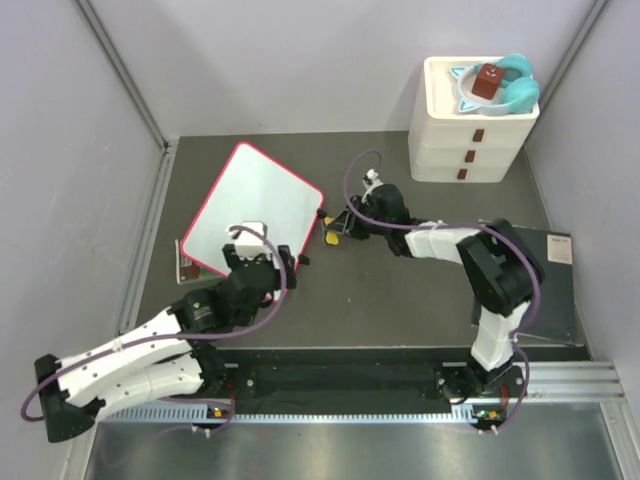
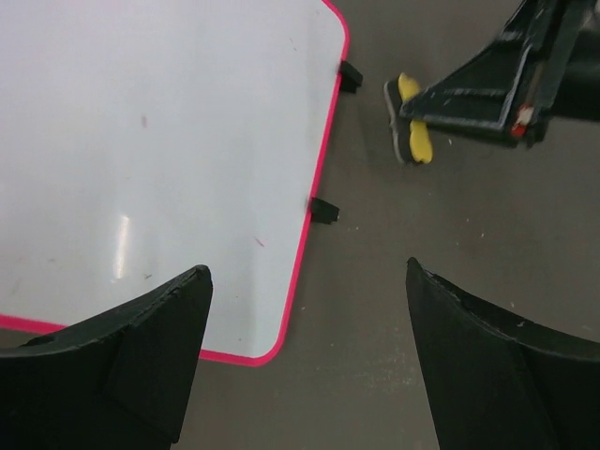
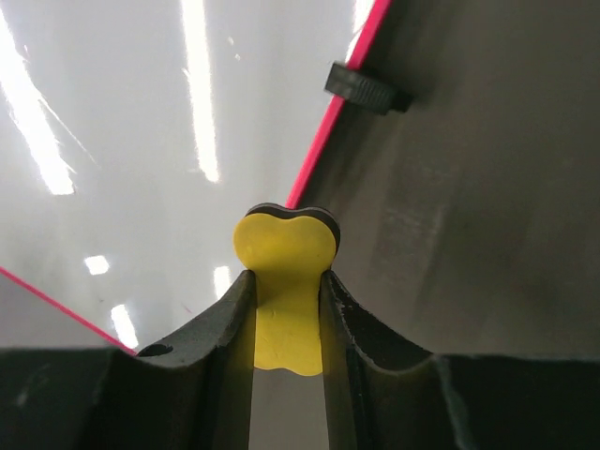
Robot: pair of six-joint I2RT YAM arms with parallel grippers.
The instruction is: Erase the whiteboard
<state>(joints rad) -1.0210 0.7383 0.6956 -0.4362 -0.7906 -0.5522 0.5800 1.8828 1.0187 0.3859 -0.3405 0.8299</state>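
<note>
Right pincer (image 1: 337, 230) is pressed together on a small eraser (image 3: 284, 246). Its two black fingers (image 3: 220, 337) clamp the yellow stem, and the lobed, bone-like head sticks out past the tips (a thin dark layer backs the yellow). That arm rises from its base at 5 o'clock, elbow raised, with the forearm running toward 9 o'clock over the tabletop (image 1: 400, 300), a matte dark grey surface. The eraser sits just off the 3 o'clock edge of the whiteboard (image 1: 255, 195); whether it touches the frame cannot be told.

The left pincer (image 1: 262, 256) is spread wide, with nothing between its blunt, wedge-shaped black fingers (image 2: 141, 356). Its arm stretches low from 7 o'clock toward 1 o'clock, and the pincer hangs over the board's near corner.

The whiteboard lies flat on the tabletop at about 10 o'clock from the centre, turned askew. Its face is glossy white and throws back streaks of light, with only faint red specks. A thin red-pink frame with rounded corners rims it, and two small black clips (image 2: 324, 211) jut from the edge facing the eraser. A white three-drawer unit (image 1: 465, 135) stands at 1 o'clock.
</note>
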